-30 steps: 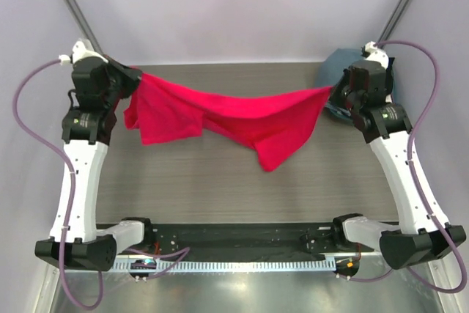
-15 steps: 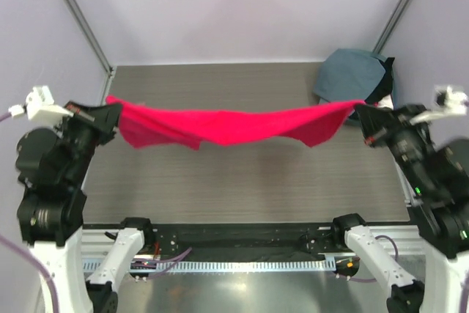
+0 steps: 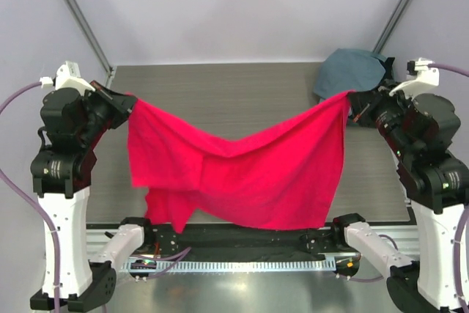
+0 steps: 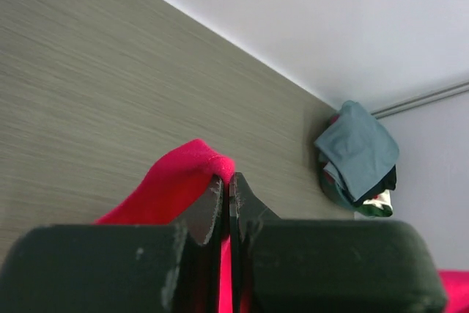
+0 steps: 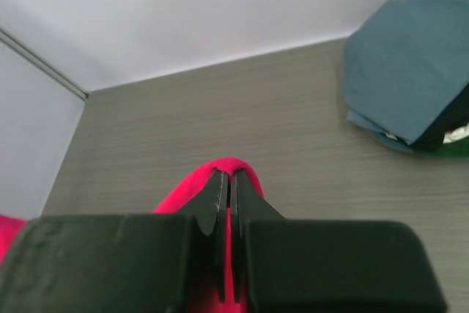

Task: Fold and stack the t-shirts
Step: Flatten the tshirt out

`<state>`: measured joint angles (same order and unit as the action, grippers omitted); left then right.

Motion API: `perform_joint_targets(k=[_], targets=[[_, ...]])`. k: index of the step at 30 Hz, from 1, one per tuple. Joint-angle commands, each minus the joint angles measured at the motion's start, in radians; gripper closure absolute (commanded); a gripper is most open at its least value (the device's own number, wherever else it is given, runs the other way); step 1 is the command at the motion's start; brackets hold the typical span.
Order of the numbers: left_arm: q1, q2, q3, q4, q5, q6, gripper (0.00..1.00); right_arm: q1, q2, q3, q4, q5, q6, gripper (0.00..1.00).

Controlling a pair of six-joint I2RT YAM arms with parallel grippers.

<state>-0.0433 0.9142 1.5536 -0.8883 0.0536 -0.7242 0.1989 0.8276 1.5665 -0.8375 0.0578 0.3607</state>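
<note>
The bright red t-shirt (image 3: 242, 177) hangs spread in the air between my two grippers, sagging in the middle, its lower edge down by the near rail. My left gripper (image 3: 130, 100) is shut on its left top corner, and the red cloth (image 4: 176, 185) shows pinched between the closed jaws in the left wrist view. My right gripper (image 3: 350, 100) is shut on the right top corner, with red cloth (image 5: 233, 166) bulging around the fingertips. A pile of folded t-shirts topped by the slate grey-blue one (image 3: 350, 71) lies at the far right; it also shows in the left wrist view (image 4: 357, 148) and the right wrist view (image 5: 407, 89).
The grey wood-grain table (image 3: 220, 93) stretches behind the hanging shirt. Dark and white cloth (image 4: 370, 199) peeks from under the grey-blue shirt. Purple walls enclose the table on the far side and both sides. The black rail (image 3: 242, 243) with the arm bases runs along the near edge.
The right arm has risen and the left has swung towards the near edge. The red shirt, stretched flat as a narrow band half a second ago, now hangs down as a wide sheet with a sagging top edge.
</note>
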Motion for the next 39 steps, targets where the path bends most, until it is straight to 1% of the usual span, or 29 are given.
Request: perform_joint_targets(k=[1,7,8,11,17,22,24,26,27,28,29,30,31,32,34,35,36,37,38,39], targets=[[0.006,-0.037,0.112,0.008,-0.006,0.034,1.0,-0.004,-0.041,0.05,0.021,0.019,-0.005,0.99],[0.006,-0.15,0.125,-0.038,-0.018,0.034,1.0,-0.004,-0.119,0.107,0.008,-0.044,-0.008,0.99],[0.006,-0.164,0.144,-0.047,-0.021,0.037,1.0,-0.004,-0.127,0.116,-0.006,-0.103,-0.011,0.99],[0.006,-0.195,0.21,-0.098,-0.038,0.043,1.0,-0.004,-0.154,0.144,-0.034,-0.13,-0.012,0.99],[0.006,-0.202,0.313,-0.144,-0.037,0.035,1.0,-0.003,-0.191,0.176,-0.048,-0.124,-0.016,0.99],[0.005,-0.16,0.317,-0.132,-0.029,0.023,1.0,-0.004,-0.144,0.211,-0.052,-0.062,-0.025,0.99],[0.005,-0.117,0.289,-0.117,-0.017,0.016,1.0,-0.004,-0.113,0.192,-0.048,0.006,-0.022,0.99],[0.006,-0.068,0.206,-0.051,-0.011,-0.004,1.0,-0.003,-0.046,0.137,-0.029,0.062,-0.009,0.99],[0.005,-0.045,0.173,-0.02,-0.026,-0.015,1.0,-0.003,-0.012,0.113,-0.006,0.069,-0.003,0.99],[0.005,-0.017,0.113,0.047,-0.044,-0.038,1.0,-0.003,0.048,0.063,0.026,0.07,0.004,0.99],[0.005,0.014,0.093,0.083,-0.076,-0.049,1.0,-0.003,0.092,0.046,0.099,0.074,0.012,0.99],[0.006,0.11,0.08,0.116,-0.083,-0.066,1.0,-0.004,0.137,0.038,0.136,0.076,0.018,0.99],[0.005,0.164,0.076,0.179,-0.075,-0.079,1.0,-0.004,0.25,0.053,0.171,0.073,0.035,0.99],[0.005,0.284,0.083,0.208,-0.061,-0.113,1.0,-0.004,0.305,0.078,0.225,0.06,0.044,0.99],[0.005,0.403,0.12,0.311,-0.057,-0.136,1.0,-0.004,0.417,0.156,0.283,0.054,0.072,0.99],[0.006,0.457,0.147,0.328,-0.057,-0.153,0.88,-0.006,0.506,0.18,0.338,0.044,0.076,0.66],[0.006,0.506,0.178,0.344,-0.029,-0.15,0.65,-0.007,0.554,0.211,0.353,0.034,0.081,0.35],[0.005,0.603,0.262,0.324,-0.028,-0.146,0.38,-0.009,0.591,0.272,0.353,0.031,0.089,0.17],[0.005,0.642,0.317,0.283,-0.037,-0.149,0.02,-0.01,0.641,0.297,0.33,0.024,0.101,0.1],[0.006,0.682,0.37,0.234,-0.043,-0.133,0.01,-0.01,0.651,0.311,0.319,-0.002,0.101,0.07]])
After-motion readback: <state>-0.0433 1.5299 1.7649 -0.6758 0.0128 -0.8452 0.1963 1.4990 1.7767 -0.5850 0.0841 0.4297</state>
